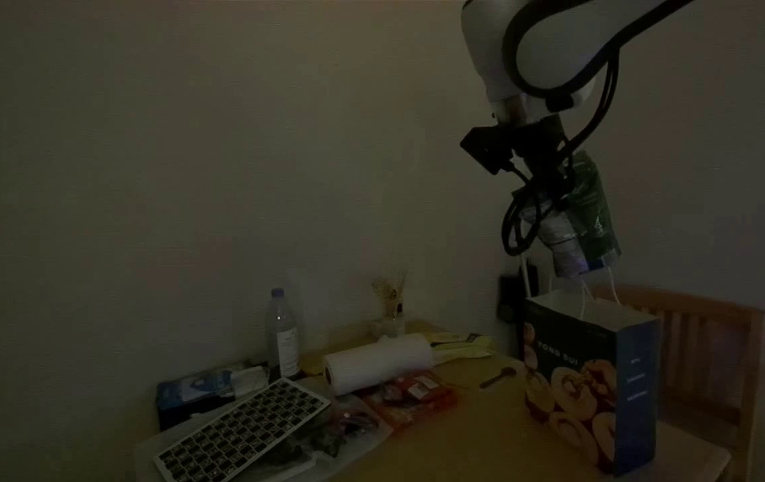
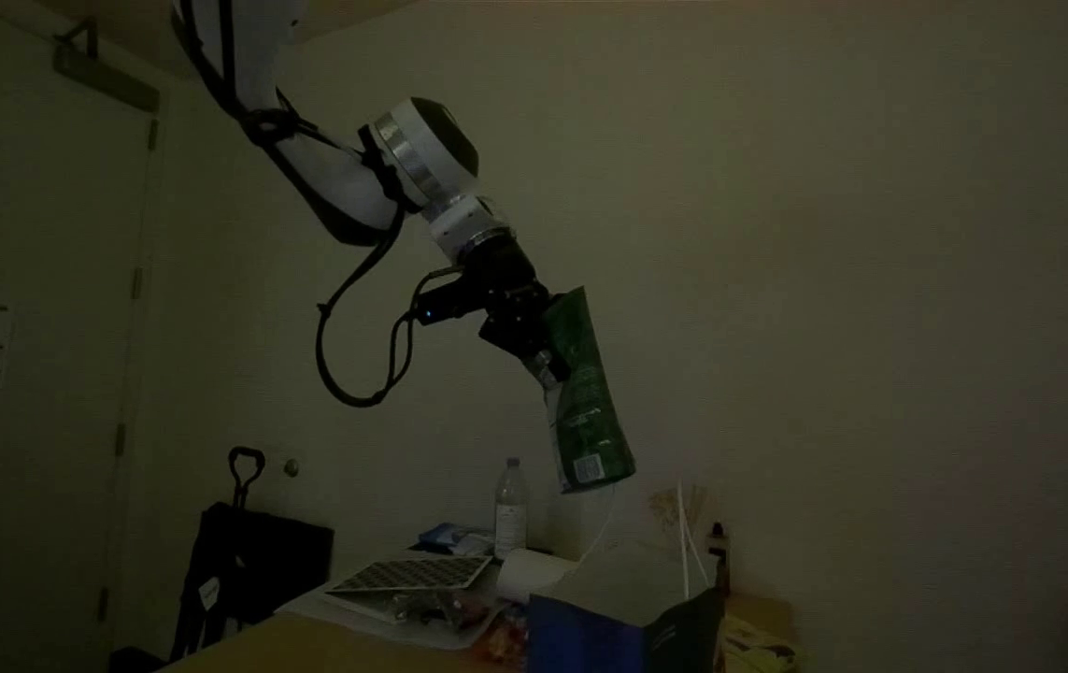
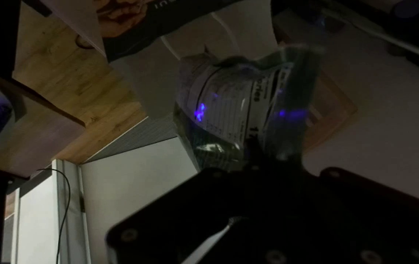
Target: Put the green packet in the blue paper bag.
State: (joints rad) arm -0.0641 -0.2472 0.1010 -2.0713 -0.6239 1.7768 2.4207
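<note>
My gripper (image 1: 556, 201) is shut on the green packet (image 1: 593, 214) and holds it in the air, hanging down and slightly tilted. The packet also shows in an exterior view (image 2: 588, 411) and, with its white label, in the wrist view (image 3: 227, 102). The blue paper bag (image 1: 569, 381) stands upright on the table with its top open and white loop handles up. In both exterior views the packet's lower end is above the bag (image 2: 590, 636), near the handles. In the wrist view the bag (image 3: 136, 42) lies beyond the packet. The fingertips are dark and partly hidden by the packet.
A wooden chair (image 1: 710, 341) stands behind the bag. On the table (image 1: 476, 428) are a dark spoon (image 1: 498, 377), a reddish packet (image 1: 419, 388), a paper roll (image 1: 379, 361), a bottle (image 1: 283, 341) and a black gridded panel (image 1: 241, 428). Cables hang from the wrist.
</note>
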